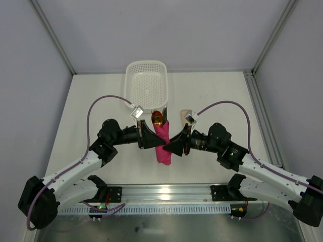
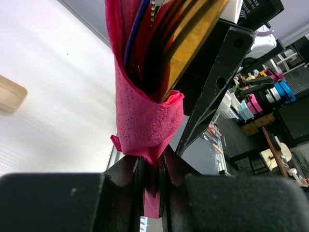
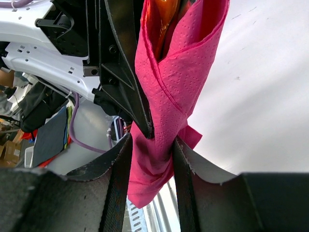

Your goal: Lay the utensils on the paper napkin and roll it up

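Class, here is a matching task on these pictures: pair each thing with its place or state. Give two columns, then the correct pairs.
1 paper napkin
2 gold utensil head
3 white basket
4 beige strip

a at the far edge of the table
b pinched by left hand
c lying flat, apart from the roll
d poking out of the roll

Pairs: 1-b; 2-d; 3-a; 4-c

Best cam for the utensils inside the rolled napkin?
Left wrist: looks into the open end of the paper napkin, with the utensils, gold head and darker pieces, close up. Right wrist catches only an orange-gold sliver at the top. Top external shows a tiny gold head at the roll's far end.
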{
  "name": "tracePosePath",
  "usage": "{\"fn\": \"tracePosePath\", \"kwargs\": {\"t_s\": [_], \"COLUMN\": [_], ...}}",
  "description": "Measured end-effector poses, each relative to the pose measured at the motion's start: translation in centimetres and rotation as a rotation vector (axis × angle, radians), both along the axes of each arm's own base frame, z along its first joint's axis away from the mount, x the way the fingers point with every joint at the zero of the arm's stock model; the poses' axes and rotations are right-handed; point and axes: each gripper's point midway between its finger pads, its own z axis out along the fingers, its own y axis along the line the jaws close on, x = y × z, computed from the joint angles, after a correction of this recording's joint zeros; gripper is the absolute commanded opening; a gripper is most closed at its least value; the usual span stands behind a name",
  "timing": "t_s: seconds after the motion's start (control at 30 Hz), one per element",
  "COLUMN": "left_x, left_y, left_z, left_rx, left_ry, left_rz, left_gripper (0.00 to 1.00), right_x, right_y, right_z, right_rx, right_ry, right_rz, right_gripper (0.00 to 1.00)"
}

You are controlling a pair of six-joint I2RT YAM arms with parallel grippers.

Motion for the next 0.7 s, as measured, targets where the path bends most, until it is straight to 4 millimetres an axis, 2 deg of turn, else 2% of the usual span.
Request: {"fn": "tracePosePath", "kwargs": {"t_s": [0.27,0.4,0.7], "left_x": [-0.05,-0.09,-0.21], "left_y": [0.0,0.01,0.06], "left_z": [-0.02,-0.04,0.1], "left_rx": [0.001,0.002,-0.002], "left_ry": [-0.005,-0.008,-0.017], "left_rz": [-0.003,-0.006,-0.016], "left_gripper": [0.0,0.0,0.0], "right_x": [-0.14,-0.12,-0.08], "right_y": [0.09,0.07,0.04], "right_z": [-0.24,-0.28,-0.32], "right_rx": [-0.007,-0.009,-0.012], "right_ry": [0.005,0.002,-0.007], "right_rz": [0.011,0.011,0.012], "right_gripper": [0.39,0.34,0.1]}}
